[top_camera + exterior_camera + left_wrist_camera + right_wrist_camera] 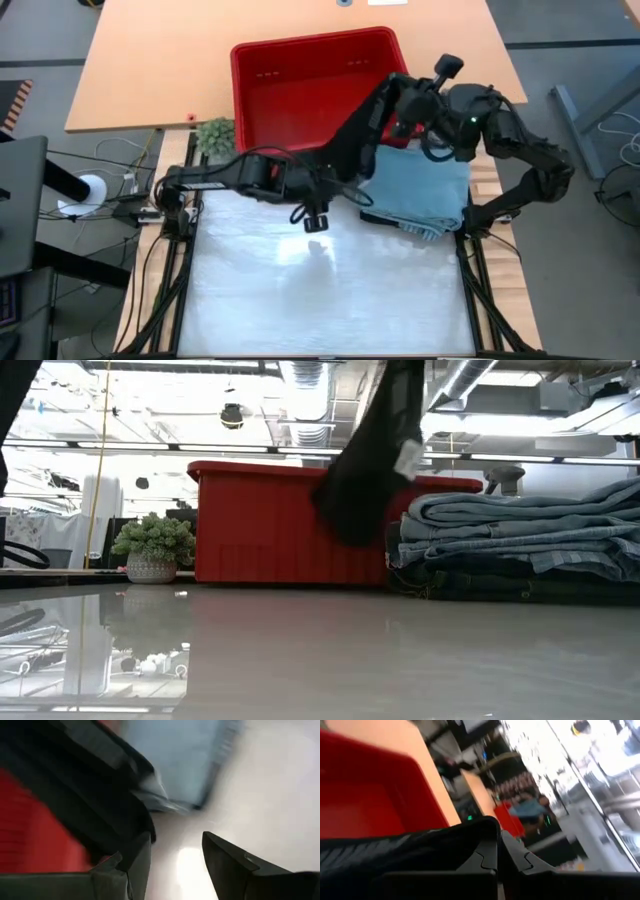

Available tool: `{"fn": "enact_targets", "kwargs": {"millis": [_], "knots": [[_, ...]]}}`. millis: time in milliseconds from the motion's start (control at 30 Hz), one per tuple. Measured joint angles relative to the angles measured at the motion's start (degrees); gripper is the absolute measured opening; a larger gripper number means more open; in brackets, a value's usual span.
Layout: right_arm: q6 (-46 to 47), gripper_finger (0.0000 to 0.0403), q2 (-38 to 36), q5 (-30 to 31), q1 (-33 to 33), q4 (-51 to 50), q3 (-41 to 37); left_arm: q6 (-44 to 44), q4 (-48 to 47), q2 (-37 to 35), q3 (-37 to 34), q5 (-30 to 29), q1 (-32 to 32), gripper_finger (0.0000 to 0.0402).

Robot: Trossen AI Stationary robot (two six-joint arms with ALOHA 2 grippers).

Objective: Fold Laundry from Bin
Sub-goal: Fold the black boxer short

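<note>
Black cloth, a dark garment (352, 140), hung in the air between the two arms, stretched on a slant from the right gripper (392, 88) high over the near edge of the red bin (300, 90) down toward the left gripper (316, 218) low over the white table (330, 300). In the right wrist view the right gripper's (499, 851) fingers were pinched tight on the garment's upper edge (410, 850). In the left wrist view the left gripper (175, 855) stood with its fingers parted and nothing between them; the garment's lower part (90, 805) lay just beside one finger (137, 860), on the bin side, not in the gap.

So the garment's long axis ran from the right gripper down and toward the left arm, and its free lower end was nearest the left gripper. Judged from this, the coming move turned on the left gripper shifting sideways toward the bin until the hanging edge sat between its fingers; closing where it stood would likely catch only air.

Beside the bin, on the right of the table, a stack of folded light blue denim (520, 530) sat on darker pieces. From the low view the garment (375, 450) dangled in front of the bin (260, 525), clear of the tabletop. The bin looked empty in the overhead view, which suggested the task was far along.
</note>
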Motion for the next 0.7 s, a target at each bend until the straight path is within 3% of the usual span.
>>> {"fn": "enact_targets", "kwargs": {"millis": [100, 267, 400, 533, 700], "knots": [[3.11, 0.0024, 0.0, 0.48, -0.62, -3.59, 0.0, 2.72, 4.45, -0.05, -0.83, -7.29, -0.71, 0.0167], [8.1, 0.0024, 0.0, 0.63, -0.65, -8.0, 0.0, 6.38, 9.57, 0.0, -5.37, -5.66, 0.56, 0.0167], [11.29, 0.0024, 0.0, 0.64, -0.65, -7.94, 0.18, 5.84, 19.5, -0.06, -12.15, -6.19, 2.09, 0.0167], [10.72, 0.0024, -0.02, 0.64, -0.71, -8.1, 1.59, 10.96, 38.21, 0.19, -21.87, -10.13, 2.79, 0.0167], [10.56, 0.0024, 0.01, 0.62, -1.87, -9.07, 2.76, 17.95, 67.44, 0.14, -35.89, -10.02, 2.98, 0.0167]]}}
